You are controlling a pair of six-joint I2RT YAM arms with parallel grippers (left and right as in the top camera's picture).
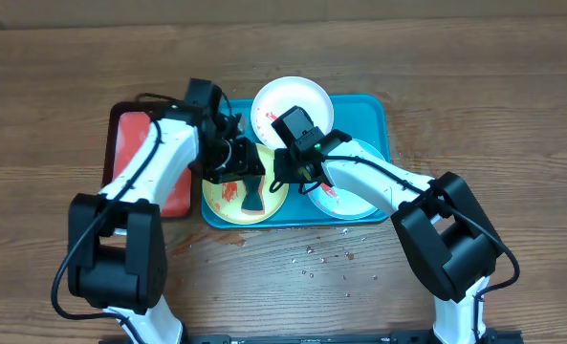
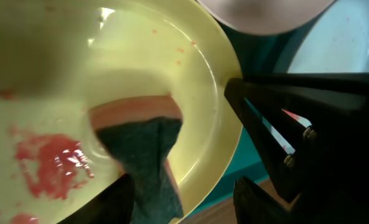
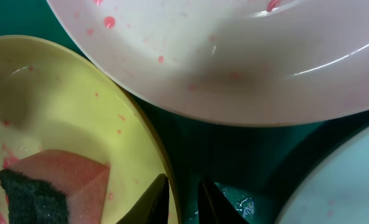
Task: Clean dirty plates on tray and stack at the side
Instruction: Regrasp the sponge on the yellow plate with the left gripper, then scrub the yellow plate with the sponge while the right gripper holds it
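On the tray (image 1: 375,107) the white plate (image 1: 293,103) sits at the far edge, the yellow-green plate (image 1: 226,198) in the near left corner and the green-rimmed plate (image 1: 358,199) at the near right, each smeared red. My left pincer (image 1: 246,168) reaches in over the tray's left rim above the dark sponge (image 1: 253,194) on the yellow-green plate, and my right pincer (image 1: 285,178) meets that plate's right edge near the tray's middle. A red tray (image 1: 130,143) lies just left of the tray, and crumbs (image 1: 326,256) dot the table (image 1: 54,76) before its near rim.
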